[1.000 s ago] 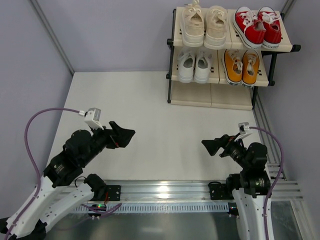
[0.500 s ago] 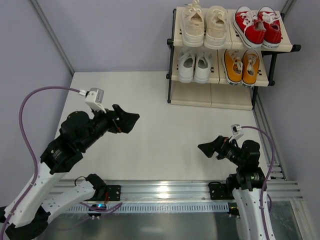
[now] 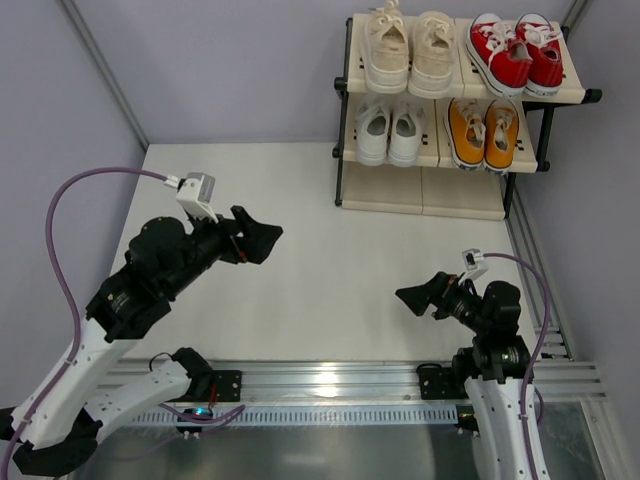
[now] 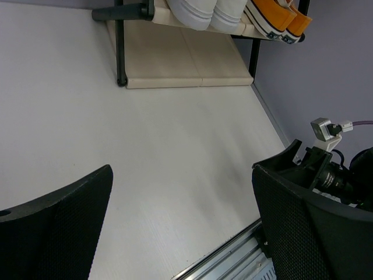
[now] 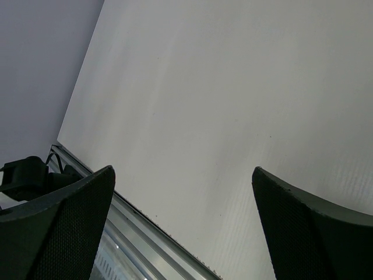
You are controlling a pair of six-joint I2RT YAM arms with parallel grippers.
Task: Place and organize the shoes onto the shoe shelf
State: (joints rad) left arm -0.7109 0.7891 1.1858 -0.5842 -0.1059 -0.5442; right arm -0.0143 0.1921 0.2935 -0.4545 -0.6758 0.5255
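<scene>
The shoe shelf (image 3: 380, 201) stands at the table's far right. Its top tier holds the cream-beige pair (image 3: 408, 52) and the red pair (image 3: 514, 52). The middle tier holds the white pair (image 3: 389, 134) and the orange-yellow pair (image 3: 484, 131). The bottom tier (image 4: 185, 61) is bare. My left gripper (image 3: 259, 240) is open and empty, raised over the table's left middle. My right gripper (image 3: 417, 295) is open and empty, near the front right. The left wrist view shows the white shoes' (image 4: 207, 11) and orange shoes' (image 4: 278, 16) heels.
A metal rail (image 3: 330, 380) runs along the table's near edge. Grey walls close in the left, back and right. A purple cable (image 3: 60, 215) loops from the left arm. The right arm (image 4: 335, 175) shows in the left wrist view.
My left arm has risen and moved forward and a little right over the second. My right gripper has drawn back toward the near edge, then held still. Shoes unchanged.
</scene>
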